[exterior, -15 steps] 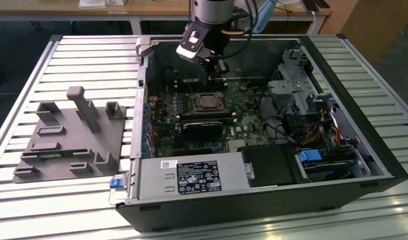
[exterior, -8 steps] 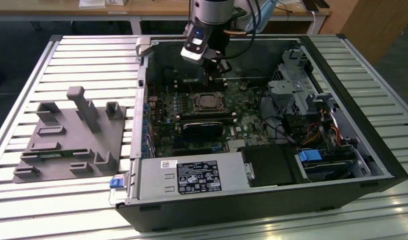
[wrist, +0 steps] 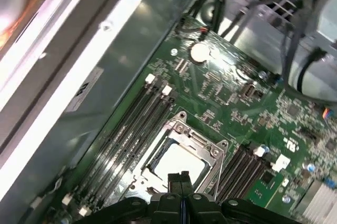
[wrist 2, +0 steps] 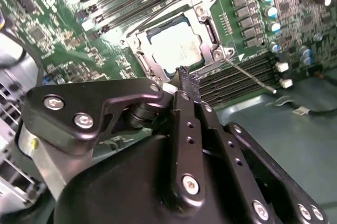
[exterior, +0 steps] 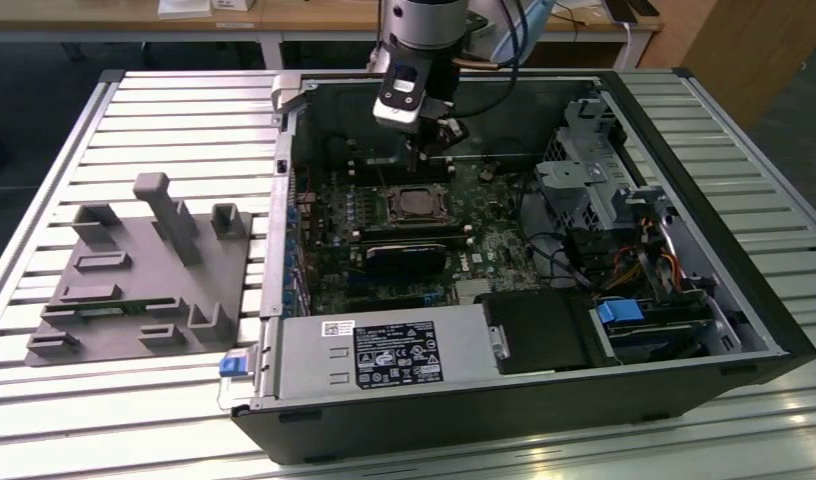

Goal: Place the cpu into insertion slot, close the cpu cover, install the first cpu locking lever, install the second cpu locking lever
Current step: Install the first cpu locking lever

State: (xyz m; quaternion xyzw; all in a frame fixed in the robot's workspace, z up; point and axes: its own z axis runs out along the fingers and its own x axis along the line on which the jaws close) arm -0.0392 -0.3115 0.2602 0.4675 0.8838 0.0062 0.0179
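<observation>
One cpu (wrist 2: 176, 49) lies under one cpu cover (wrist 2: 210, 30); the tool (wrist 2: 187, 77) hangs closed, empty.

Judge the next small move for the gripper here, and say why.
Probably shift the shut gripper sideways onto the thin lever rod and press it down. The cpu is already seated in the window of the closed cpu cover, and the rod sticks out beside the cover, seemingly unlatched.

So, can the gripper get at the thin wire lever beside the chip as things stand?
Probably yes. The gripper hangs above the chip, and nothing stands between it and the lever.
</observation>
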